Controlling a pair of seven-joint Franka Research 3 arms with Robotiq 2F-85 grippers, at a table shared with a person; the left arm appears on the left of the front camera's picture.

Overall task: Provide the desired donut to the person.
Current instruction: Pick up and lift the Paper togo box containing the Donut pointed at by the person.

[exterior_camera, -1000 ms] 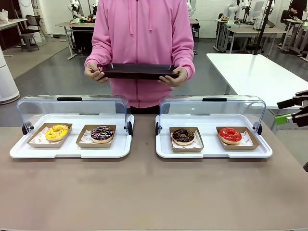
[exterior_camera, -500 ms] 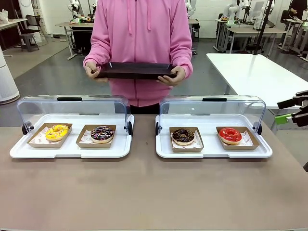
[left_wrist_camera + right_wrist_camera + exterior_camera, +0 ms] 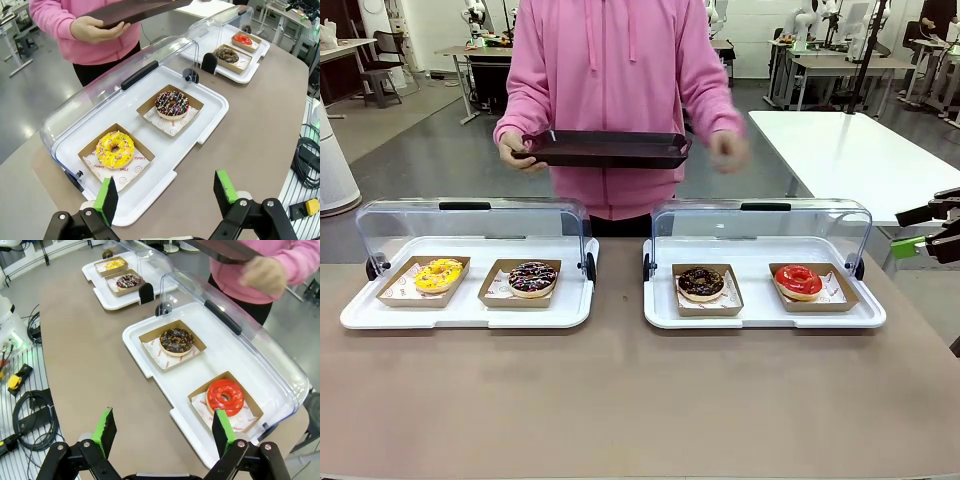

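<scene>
Hovering: my left gripper point(image 3: 166, 189) and right gripper point(image 3: 163, 426) both spread, empty | yellow donut point(image 3: 439, 273), sprinkled donut point(image 3: 532, 277) in left case point(image 3: 360, 318); chocolate donut point(image 3: 700, 282), red donut point(image 3: 798, 280) in right case point(image 3: 865, 318) | person point(image 3: 610, 70) holds dark tray point(image 3: 605, 150) one-handed.

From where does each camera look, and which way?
Front: robot's side of table, facing the person holding a tray; right arm's jaws at edge.
Left wrist: above the left end, looking down on the yellow donut; open jaws below.
Right wrist: above the right end, over the red donut; open jaws below.
Wrist views share all four donuts.
</scene>
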